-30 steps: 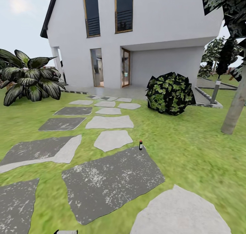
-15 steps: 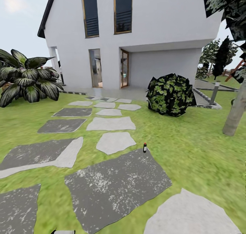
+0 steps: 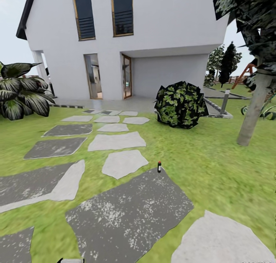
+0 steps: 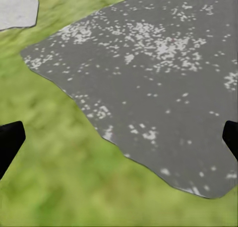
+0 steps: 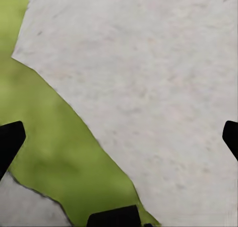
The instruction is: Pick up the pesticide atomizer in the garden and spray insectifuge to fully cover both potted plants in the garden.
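Note:
The pesticide atomizer [image 3: 159, 166] stands upright on the garden lawn [image 3: 214, 167], at the far corner of a large dark paving stone [image 3: 130, 213]. From here it is a tiny dark bottle with a reddish top. It is some way ahead of me, and nothing is touching it. In the left wrist view my left gripper [image 4: 119, 137] is open over that dark stone and grass, its black fingertips [image 4: 10, 140] wide apart. My right gripper [image 5: 119, 137] is open too, over a pale stone with grass beside it. The potted plants are out of view.
A path of grey stepping stones [image 3: 117, 141] leads to a white house [image 3: 153, 40]. A round dark bush [image 3: 180, 105] sits ahead on the right. A tree trunk [image 3: 253, 113] rises at the right, and a large broad-leaved plant [image 3: 21, 96] grows at the left.
The whole head view has swung to the right: the house and the leafy plant have slid left. The bottle has not moved on its stone.

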You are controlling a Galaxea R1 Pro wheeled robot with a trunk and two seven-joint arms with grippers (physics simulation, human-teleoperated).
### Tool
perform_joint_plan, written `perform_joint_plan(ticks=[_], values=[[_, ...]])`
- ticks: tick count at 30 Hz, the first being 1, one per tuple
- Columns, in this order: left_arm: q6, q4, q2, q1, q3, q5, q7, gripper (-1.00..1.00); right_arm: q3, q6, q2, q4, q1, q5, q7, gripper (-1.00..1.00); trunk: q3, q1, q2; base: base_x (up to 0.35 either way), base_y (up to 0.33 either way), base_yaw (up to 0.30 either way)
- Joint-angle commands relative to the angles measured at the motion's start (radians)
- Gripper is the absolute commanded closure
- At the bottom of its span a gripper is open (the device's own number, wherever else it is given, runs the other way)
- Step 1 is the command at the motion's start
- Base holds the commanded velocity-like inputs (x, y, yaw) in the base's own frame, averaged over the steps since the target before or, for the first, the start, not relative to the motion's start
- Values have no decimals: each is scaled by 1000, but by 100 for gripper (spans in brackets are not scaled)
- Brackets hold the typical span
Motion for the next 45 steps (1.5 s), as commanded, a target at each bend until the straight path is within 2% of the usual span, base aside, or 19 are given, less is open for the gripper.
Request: perform_joint_plan(ticks=[1, 10, 17, 25, 29, 33, 37, 40, 41, 42, 43, 45], values=[[-3, 1, 0, 0, 0, 0, 1, -100, -1, -1, 0, -2, 0, -2, -1, -100, 0, 0, 0, 146, 281, -228], [-2, -14, 8, -11, 1, 1, -2, -100, -1, -1, -1, -2, 0, -3, 2, -100, 7, 0, 0, 146, 282, -230], [8, -36, 14, -116, 1, -1, -1, -100, 1, -1, 2, -8, 0, 4, -1, -100, 12, 0, 0, 148, 306, -230], [10, -43, 13, -137, 1, -1, -1, -100, 1, -1, 1, -11, 0, 2, -2, -100, 16, 0, 0, 147, 316, -226], [11, -131, 12, -153, 1, -2, -1, -100, -1, -1, -3, -13, 0, -2, -3, -100, 17, 0, 0, 147, 316, -176], [12, -173, 1, -156, 1, -2, 0, -100, -2, 5, -5, -28, -1, -3, -4, -100, 17, 0, 0, 147, 316, -118], [15, -192, -7, -193, 1, -2, 0, -100, -2, 20, -6, -179, -4, -4, -3, -100, 17, 0, 0, 147, 316, -89], [28, -195, -8, -232, 0, 0, -1, -100, -1, 149, -6, -371, -4, 1, -2, -100, 17, 0, 0, 144, 317, -79], [30, -195, -8, -235, 0, 0, -1, -100, -1, 177, -6, -402, -4, 2, -2, -100, 17, 0, 0, 142, 317, -76], [32, -195, -9, -238, 0, 0, -1, -100, -1, 232, -6, -464, -4, 3, -1, -100, 17, 0, 0, 141, 317, -76], [35, -193, -9, -242, -1, 0, -1, -100, -1, 322, -6, -575, -4, 5, 2, -100, 17, 0, 0, 137, 318, -93], [35, -191, -10, -243, -2, 0, -2, -100, -1, 356, -5, -623, -4, 5, 3, -100, 17, 0, 0, 132, 318, -110]])
